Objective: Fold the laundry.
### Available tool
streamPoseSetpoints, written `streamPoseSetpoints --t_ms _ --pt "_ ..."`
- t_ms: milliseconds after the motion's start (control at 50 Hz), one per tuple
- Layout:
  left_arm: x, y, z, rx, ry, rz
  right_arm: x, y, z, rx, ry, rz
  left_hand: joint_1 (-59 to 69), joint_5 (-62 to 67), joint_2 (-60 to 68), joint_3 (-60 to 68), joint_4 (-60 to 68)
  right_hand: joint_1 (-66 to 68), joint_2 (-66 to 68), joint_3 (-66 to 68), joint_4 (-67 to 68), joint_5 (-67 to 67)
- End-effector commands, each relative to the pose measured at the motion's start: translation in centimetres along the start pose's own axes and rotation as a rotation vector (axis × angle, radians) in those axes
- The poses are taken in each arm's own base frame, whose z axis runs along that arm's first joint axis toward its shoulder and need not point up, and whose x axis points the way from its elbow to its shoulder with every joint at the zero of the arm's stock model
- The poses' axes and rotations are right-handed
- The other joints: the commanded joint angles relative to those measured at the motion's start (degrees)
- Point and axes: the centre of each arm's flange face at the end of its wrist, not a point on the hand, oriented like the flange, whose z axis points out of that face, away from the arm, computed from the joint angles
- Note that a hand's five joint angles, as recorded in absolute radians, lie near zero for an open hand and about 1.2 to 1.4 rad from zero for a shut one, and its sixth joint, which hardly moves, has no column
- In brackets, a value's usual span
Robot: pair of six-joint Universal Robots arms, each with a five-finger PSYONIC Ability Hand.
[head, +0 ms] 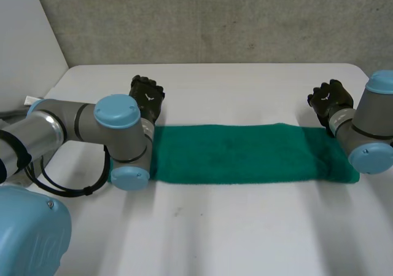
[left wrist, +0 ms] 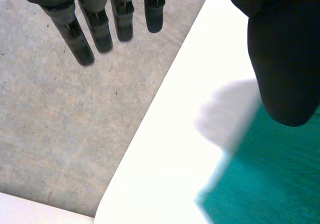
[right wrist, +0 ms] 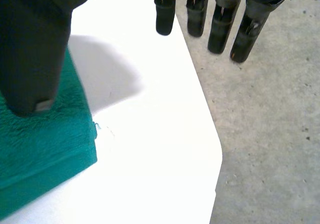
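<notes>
High head view over whole table [head: 215,233]; close wrist views at shared towel [head: 245,154] ends.

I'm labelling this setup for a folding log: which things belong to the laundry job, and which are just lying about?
Part of the job:
green towel, lying as a long strip
left robot hand, open, at one end
right robot hand, open, at the other end

Just there:
white table
grey floor

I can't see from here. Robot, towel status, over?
Left hand open, right hand open. Green towel in a long strip between them. Nothing blocking.
</notes>
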Motion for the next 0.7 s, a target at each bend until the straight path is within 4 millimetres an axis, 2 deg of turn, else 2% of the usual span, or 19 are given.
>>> streamPoseSetpoints --t_ms 20,40,100,120,180,240,260,320,340,380,500,600,700 --pt "-0.4 -1.4 -0.9 0.016 0.0 -0.013 2.5 -2.3 -1.1 0.04 0.064 0.128 -0.8 -3.7 -3.7 -4.0 -3.5 -3.2 -6.2 -6.5 -6.8 -7.5" --pt "-1.4 -2.3 -1.4 0.028 -0.009 -0.019 4.0 -3.2 -1.9 0.06 0.09 0.181 -0.8 -3.7 -3.7 -4.0 -3.5 -3.2 -6.2 -6.5 -6.8 -7.5" --pt "-3.0 -3.4 -2.5 0.038 -0.02 -0.033 5.9 -4.7 -3.5 0.098 0.115 0.259 -0.8 -3.7 -3.7 -4.0 -3.5 -3.2 -6.2 -6.5 -6.8 -7.5" --pt "-3.7 -3.9 -3.5 0.039 -0.015 -0.049 7.1 -5.6 -4.7 0.122 0.128 0.306 -0.8 -3.7 -3.7 -4.0 -3.5 -3.2 -6.2 -6.5 -6.8 -7.5" --pt "-5.2 -4.8 -5.4 0.045 -0.014 -0.096 8.7 -6.7 -7.2 0.153 0.125 0.377 -0.8 -3.7 -3.7 -4.0 -3.5 -3.2 -6.2 -6.5 -6.8 -7.5" --pt "-6.3 -5.4 -8.0 0.046 0.002 -0.169 9.4 -5.8 -8.5 0.122 0.098 0.413 -0.8 -3.7 -3.7 -3.9 -3.4 -3.2 -6.2 -6.5 -6.8 -7.5" --pt "-6.7 -5.5 -9.3 0.041 0.013 -0.21 9.6 -4.7 -9.3 0.078 0.07 0.437 -0.8 -3.7 -3.7 -3.9 -3.4 -3.2 -6.2 -6.5 -6.8 -7.5" --pt "-7.2 -5.4 -11.2 0.033 0.026 -0.271 9.5 -3.2 -10.7 0.007 0.019 0.471 -0.8 -3.7 -3.7 -3.9 -3.4 -3.2 -6.2 -6.5 -6.8 -7.5" --pt "-7.3 -5.1 -12.3 0.021 0.039 -0.305 9.2 -2.4 -11.7 -0.033 -0.024 0.494 -0.8 -3.7 -3.7 -3.9 -3.4 -3.2 -6.2 -6.5 -6.8 -7.5" --pt "-7.3 -4.7 -13.3 0.009 0.052 -0.334 8.6 -1.5 -12.5 -0.072 -0.067 0.518 -0.8 -3.7 -3.7 -3.9 -3.4 -3.2 -6.2 -6.5 -6.8 -7.5" --pt "-6.6 -3.0 -15.8 -0.043 0.093 -0.414 5.3 2.3 -14.0 -0.156 -0.196 0.603 -0.6 -3.5 -3.5 -3.8 -3.3 1.2 -1.8 -2.1 -2.3 -3.1" --pt "-6.0 -2.4 -16.2 -0.06 0.118 -0.44 3.4 3.9 -14.2 -0.133 -0.212 0.62 -0.4 -3.4 -3.3 -3.6 -3.1 5.2 2.2 2.0 1.7 0.9" --pt "-6.0 -2.1 -15.9 -0.069 0.115 -0.441 2.1 5.2 -13.1 -0.112 -0.183 0.608 -0.4 -3.4 -3.3 -3.6 -3.1 10.8 7.8 7.5 7.3 6.5"
